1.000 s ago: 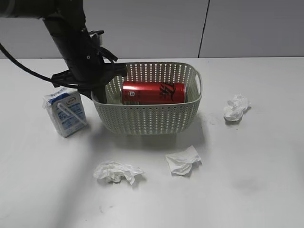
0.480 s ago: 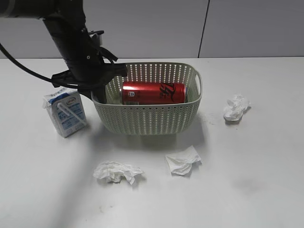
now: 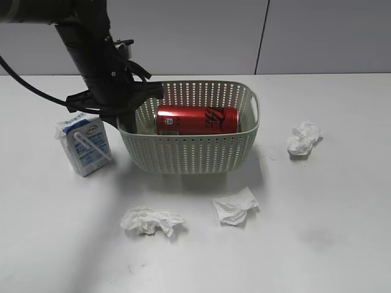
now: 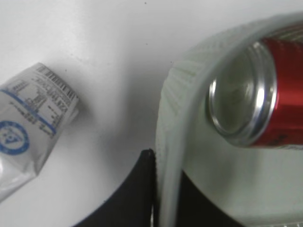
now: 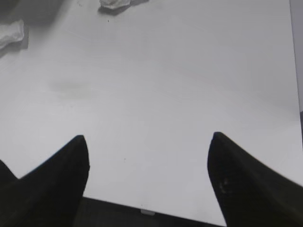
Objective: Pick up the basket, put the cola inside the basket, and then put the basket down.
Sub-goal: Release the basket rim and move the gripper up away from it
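The pale sage-green basket is held just above the white table at centre. The red cola can lies on its side inside it; its silver end shows in the left wrist view. My left gripper is shut on the basket's left rim, with the wall pinched between its black fingers. My right gripper is open and empty over bare table, and is out of the exterior view.
A blue-and-white drink carton with a straw stands left of the basket, also in the left wrist view. Crumpled tissues lie at the front, front centre and right. The table's edge shows under the right gripper.
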You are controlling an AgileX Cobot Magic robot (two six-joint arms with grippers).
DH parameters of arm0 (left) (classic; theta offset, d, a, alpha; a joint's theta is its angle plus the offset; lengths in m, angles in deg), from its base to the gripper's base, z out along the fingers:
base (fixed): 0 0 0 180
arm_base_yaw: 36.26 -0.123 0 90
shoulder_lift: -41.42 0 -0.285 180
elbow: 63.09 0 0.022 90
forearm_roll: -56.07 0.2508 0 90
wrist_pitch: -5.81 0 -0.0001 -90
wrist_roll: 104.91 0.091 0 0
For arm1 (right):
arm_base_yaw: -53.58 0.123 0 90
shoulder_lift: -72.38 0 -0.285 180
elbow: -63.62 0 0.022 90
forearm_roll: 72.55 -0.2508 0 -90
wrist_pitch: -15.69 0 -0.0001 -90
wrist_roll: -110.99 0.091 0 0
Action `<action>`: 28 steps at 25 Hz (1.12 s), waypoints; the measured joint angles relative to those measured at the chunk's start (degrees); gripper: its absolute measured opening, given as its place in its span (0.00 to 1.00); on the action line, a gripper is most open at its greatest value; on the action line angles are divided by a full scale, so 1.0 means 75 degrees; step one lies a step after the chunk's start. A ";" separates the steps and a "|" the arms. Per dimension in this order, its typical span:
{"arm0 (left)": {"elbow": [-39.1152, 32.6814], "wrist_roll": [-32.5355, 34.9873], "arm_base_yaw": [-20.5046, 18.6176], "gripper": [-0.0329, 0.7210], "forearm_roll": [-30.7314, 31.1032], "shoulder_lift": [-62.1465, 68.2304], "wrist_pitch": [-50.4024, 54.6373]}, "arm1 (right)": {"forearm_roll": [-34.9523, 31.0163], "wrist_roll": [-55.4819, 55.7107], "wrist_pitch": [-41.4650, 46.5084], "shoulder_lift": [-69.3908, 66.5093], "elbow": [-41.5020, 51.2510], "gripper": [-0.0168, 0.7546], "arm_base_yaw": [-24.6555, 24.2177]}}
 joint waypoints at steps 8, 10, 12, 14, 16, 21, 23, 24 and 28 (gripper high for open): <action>0.0000 0.0000 0.0000 0.05 0.0033 0.0000 0.0003 | 0.0047 -0.0007 -0.0213 0.1221 0.0136 0.79 0.0000; 0.0000 0.0000 0.0000 0.05 0.0043 0.0000 0.0003 | 0.0053 -0.0007 -0.0222 0.1384 0.0136 0.79 0.0000; 0.0000 0.0000 0.0000 0.05 0.0053 0.0000 -0.0006 | 0.0053 -0.0007 -0.0254 0.1725 0.0136 0.79 -0.0006; 0.0000 0.0000 -0.0007 0.05 0.0076 0.0000 -0.0026 | 0.0053 -0.0007 -0.0246 0.1920 0.0136 0.79 -0.0036; 0.0000 0.0000 -0.0007 0.05 0.0092 0.0000 -0.0071 | 0.0069 -0.0007 -0.0245 0.1974 0.0136 0.79 -0.0127; 0.0000 0.0000 -0.0007 0.05 0.0110 0.0000 -0.0228 | 0.0108 -0.0007 -0.0260 0.1974 0.0136 0.79 -0.0805; 0.0000 0.0000 -0.0007 0.05 0.0104 0.0000 -0.0367 | 0.0108 -0.0007 -0.0260 0.1974 0.0136 0.79 -0.1153; 0.0000 0.0000 -0.0007 0.05 0.0104 0.0000 -0.0440 | 0.0108 -0.0007 -0.0260 0.1974 0.0136 0.79 -0.1292; 0.0000 0.0007 -0.0007 0.05 0.0104 0.0000 -0.0778 | 0.0108 -0.0007 -0.0260 0.1974 0.0136 0.79 -0.1569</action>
